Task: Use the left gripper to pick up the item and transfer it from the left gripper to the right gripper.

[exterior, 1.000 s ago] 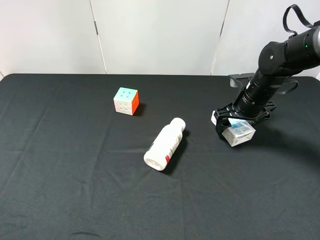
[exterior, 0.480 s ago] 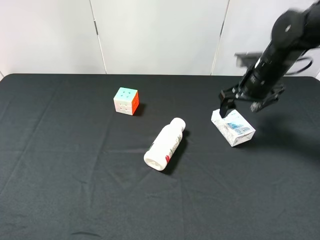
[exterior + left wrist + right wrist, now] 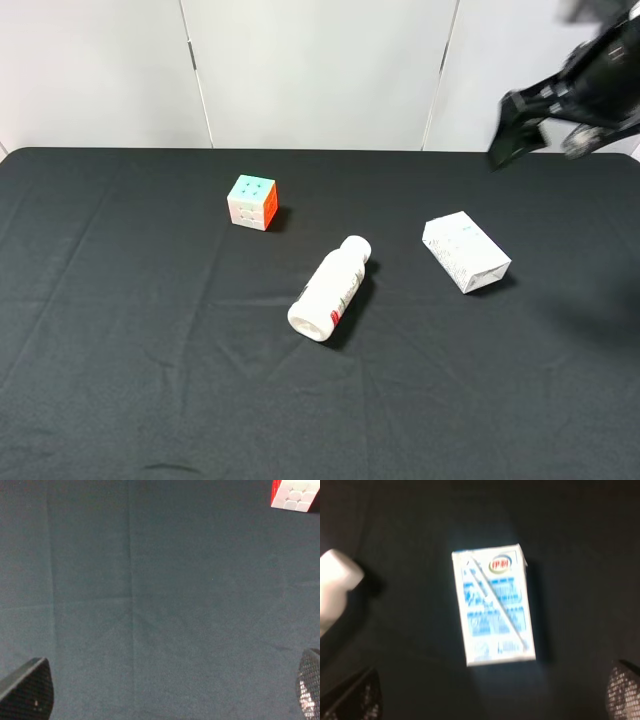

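The item, a white carton with light-blue print, lies flat on the black tablecloth at the right. In the right wrist view the item lies well below the camera. My right gripper hangs blurred high above the back right of the table, open and empty, well clear of the carton. Its mesh fingertips stand far apart in the right wrist view. My left gripper is open over bare cloth, holding nothing, and does not show in the exterior high view.
A multicoloured puzzle cube stands left of centre towards the back, its corner also in the left wrist view as the cube. A white bottle with a red-marked label lies on its side mid-table, and its end shows beside the carton.
My right gripper has lifted off the carton and swung up and back to the right. The carton stays lying on the cloth. Cube and bottle have not moved.
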